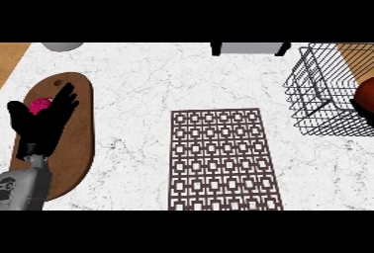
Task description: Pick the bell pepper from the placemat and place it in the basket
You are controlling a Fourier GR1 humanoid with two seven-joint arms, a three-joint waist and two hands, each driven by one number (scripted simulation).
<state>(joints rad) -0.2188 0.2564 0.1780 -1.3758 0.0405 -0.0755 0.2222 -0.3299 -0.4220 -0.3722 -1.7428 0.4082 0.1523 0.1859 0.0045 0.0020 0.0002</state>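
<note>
- Placemat (225,159): brown lattice pattern, flat on white marbled bench (139,89), nothing on it.
- Wire basket (321,94): right of placemat; reddish-brown rounded object (365,96), possibly the bell pepper, at its far side, cut by the view's edge.
- Left hand (44,118): left of placemat, fingers straight and spread over wooden board (70,163), beside a pink item (40,104).

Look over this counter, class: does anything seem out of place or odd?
Yes. The placemat is bare: no bell pepper lies on it. A red-brown rounded thing shows at the right edge inside the wire basket, cut off, so I cannot identify it. The left hand rests open over a pink object on the cutting board.
</note>
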